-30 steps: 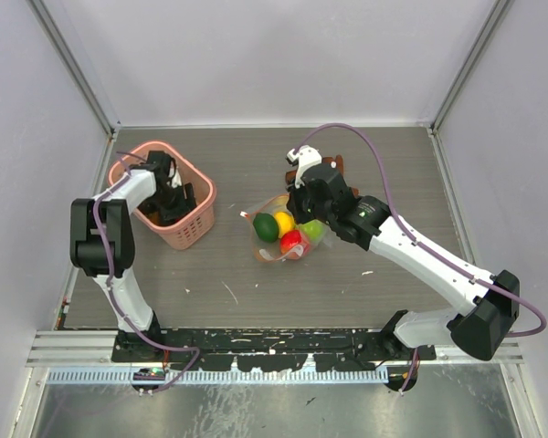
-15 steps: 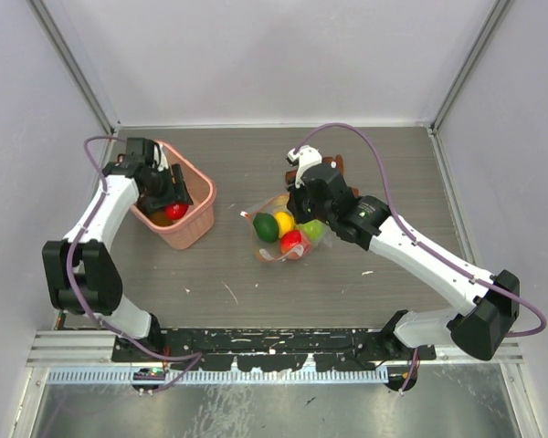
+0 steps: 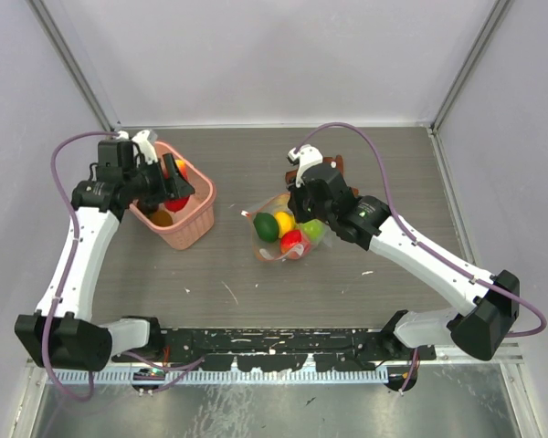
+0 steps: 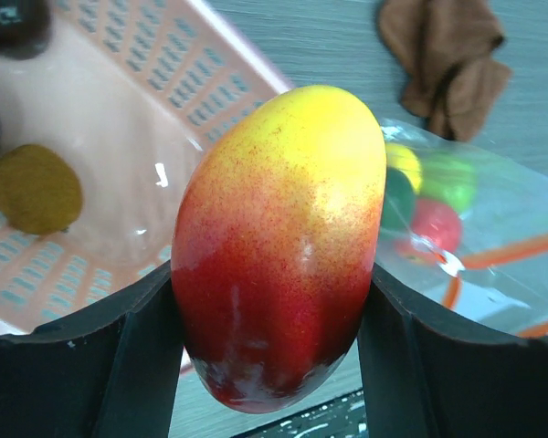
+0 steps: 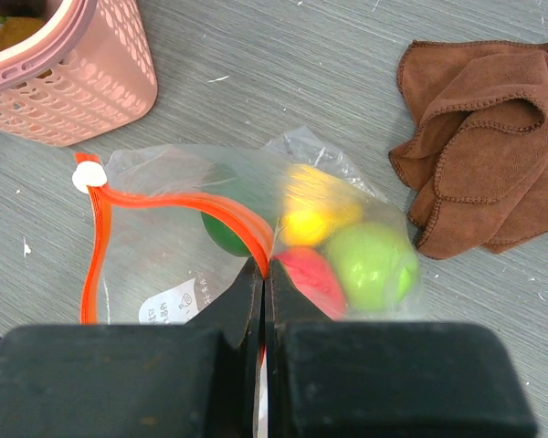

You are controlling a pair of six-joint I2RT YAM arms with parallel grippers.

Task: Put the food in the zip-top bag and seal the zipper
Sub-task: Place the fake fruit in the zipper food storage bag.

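The clear zip-top bag (image 3: 283, 233) lies mid-table with green, yellow, red and light-green fruit inside; it also shows in the right wrist view (image 5: 256, 228). Its red-orange zipper (image 5: 100, 237) stands open, with a white tab (image 5: 89, 176) at one end. My right gripper (image 5: 265, 274) is shut on the zipper strip at the bag's mouth, shown from above (image 3: 303, 196). My left gripper (image 4: 274, 319) is shut on a red-yellow mango (image 4: 279, 237), held above the pink basket (image 3: 169, 196); the mango shows in the top view (image 3: 176, 180).
The pink basket (image 4: 119, 128) holds an olive-brown fruit (image 4: 35, 187) and dark items. A brown cloth (image 5: 493, 137) lies beside the bag, also in the left wrist view (image 4: 447, 55). Walls enclose the table on three sides.
My left arm has lifted out of the basket with the mango in its gripper and swung up and left. The right arm and the bag have not moved.
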